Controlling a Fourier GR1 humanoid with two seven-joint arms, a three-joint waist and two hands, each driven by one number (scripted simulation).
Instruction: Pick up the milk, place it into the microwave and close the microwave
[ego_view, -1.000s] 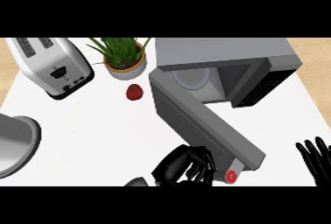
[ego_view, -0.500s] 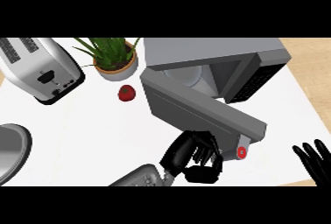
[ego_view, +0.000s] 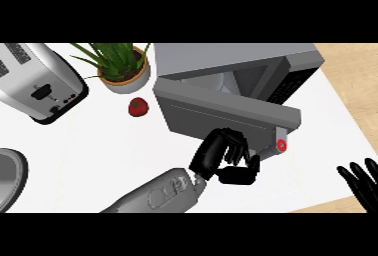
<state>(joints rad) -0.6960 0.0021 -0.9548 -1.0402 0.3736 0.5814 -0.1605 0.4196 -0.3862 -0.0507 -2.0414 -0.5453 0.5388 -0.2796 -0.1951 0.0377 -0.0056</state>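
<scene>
The grey microwave (ego_view: 236, 60) stands at the back of the white counter, its door (ego_view: 221, 107) half open and swinging across the opening. A red round mark (ego_view: 280, 145) sits at the door's free end. My left hand (ego_view: 221, 160) rests against the door's outer face near that end, fingers relaxed and slightly bent, holding nothing. At the lower right edge my right hand (ego_view: 362, 182) stays open, fingers up. I see no milk; the door hides most of the microwave's inside.
A silver toaster (ego_view: 40, 82) stands at the back left, with a potted plant (ego_view: 122, 67) beside it. A small red fruit (ego_view: 137, 107) lies left of the door. A grey round vessel (ego_view: 7, 180) shows at the left edge.
My left hand has moved forward and up against the door, and the door has swung further towards the microwave's opening. The right hand has stayed at the lower right.
</scene>
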